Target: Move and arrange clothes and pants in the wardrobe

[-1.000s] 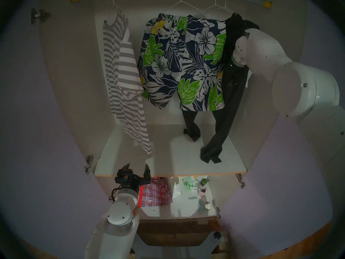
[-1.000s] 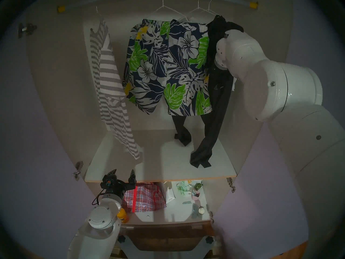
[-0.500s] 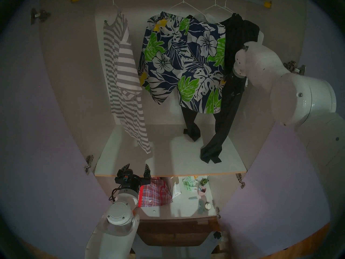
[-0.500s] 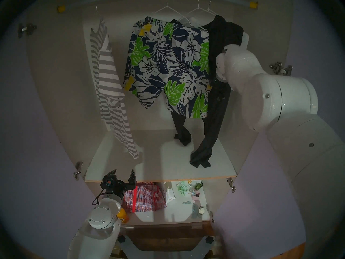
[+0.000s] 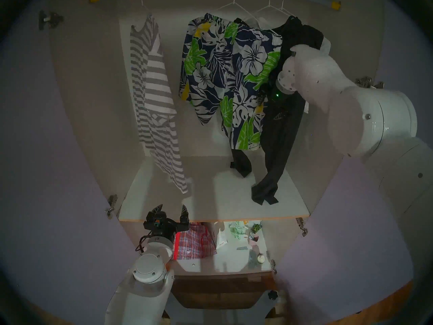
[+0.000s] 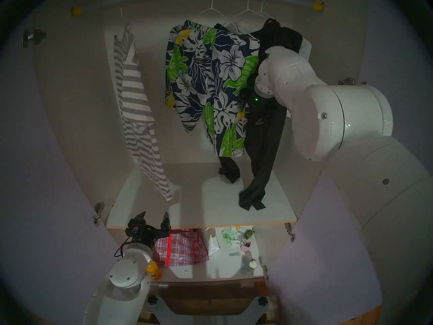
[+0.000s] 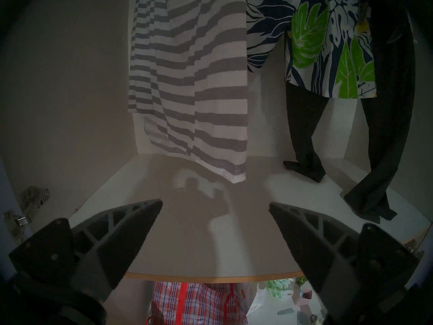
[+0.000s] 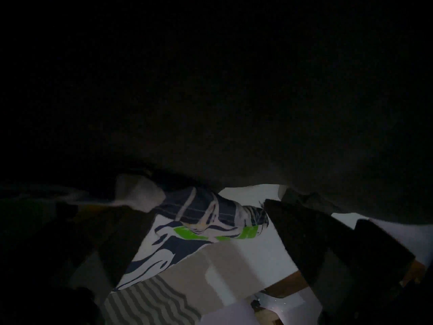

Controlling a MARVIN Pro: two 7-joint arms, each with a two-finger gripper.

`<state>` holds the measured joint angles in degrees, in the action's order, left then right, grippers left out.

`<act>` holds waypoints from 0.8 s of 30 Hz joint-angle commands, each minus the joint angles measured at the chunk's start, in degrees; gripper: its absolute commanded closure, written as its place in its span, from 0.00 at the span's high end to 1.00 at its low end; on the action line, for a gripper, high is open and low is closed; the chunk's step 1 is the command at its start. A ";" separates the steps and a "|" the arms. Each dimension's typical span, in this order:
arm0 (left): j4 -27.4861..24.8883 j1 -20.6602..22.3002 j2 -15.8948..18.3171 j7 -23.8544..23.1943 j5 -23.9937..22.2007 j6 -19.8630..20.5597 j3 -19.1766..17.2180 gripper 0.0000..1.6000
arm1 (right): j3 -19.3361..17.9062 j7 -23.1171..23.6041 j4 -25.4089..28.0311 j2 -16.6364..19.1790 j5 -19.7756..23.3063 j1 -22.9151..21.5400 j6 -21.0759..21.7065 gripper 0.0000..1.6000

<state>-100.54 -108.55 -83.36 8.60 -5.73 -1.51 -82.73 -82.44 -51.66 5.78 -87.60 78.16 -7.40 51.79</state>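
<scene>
In the wardrobe (image 5: 93,106), a grey-and-white striped T-shirt (image 5: 152,94) hangs at the rail's left. The floral shorts (image 5: 225,78) hang in the middle, twisted slightly. The long black pants (image 5: 281,129) hang to their right, with the legs resting on the white shelf (image 5: 210,200). A bit of the white blouse (image 5: 326,45) shows behind my right arm. My right gripper (image 8: 206,205) is open among the black pants, with the edge of the floral shorts (image 8: 210,216) between its fingertips and black cloth filling the view above. My left gripper (image 5: 171,210) is open and empty at the shelf's front edge (image 7: 210,276).
Open pale lilac doors (image 5: 58,153) flank both sides. The lower shelf holds a red checked bag (image 5: 195,243), small items (image 5: 243,233) and an orange bottle (image 6: 154,271). Yellow end caps (image 5: 335,5) mark the rail. Metal hinges (image 5: 111,205) stick out at the sides.
My right arm has pushed left into the hanging clothes. The floral shorts have bunched and twisted a little. The left arm has not moved.
</scene>
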 commanded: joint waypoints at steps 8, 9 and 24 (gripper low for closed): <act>-2.35 0.03 0.63 -0.31 -0.45 -0.53 0.13 1.00 | 0.20 -4.51 -0.05 -1.98 0.89 -1.07 3.21 1.00; -2.35 0.04 0.68 -0.29 -0.49 -0.53 0.16 1.00 | 1.31 -4.68 -0.05 -2.47 0.92 -0.46 3.21 1.00; -2.39 0.08 1.20 0.07 -0.95 -0.54 0.50 1.00 | 14.17 -2.64 -0.05 -9.35 -5.43 8.72 3.21 1.00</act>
<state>-101.24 -108.89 -82.23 8.81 -6.71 -1.51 -82.18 -68.76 -50.93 4.79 -94.91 72.84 1.57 55.39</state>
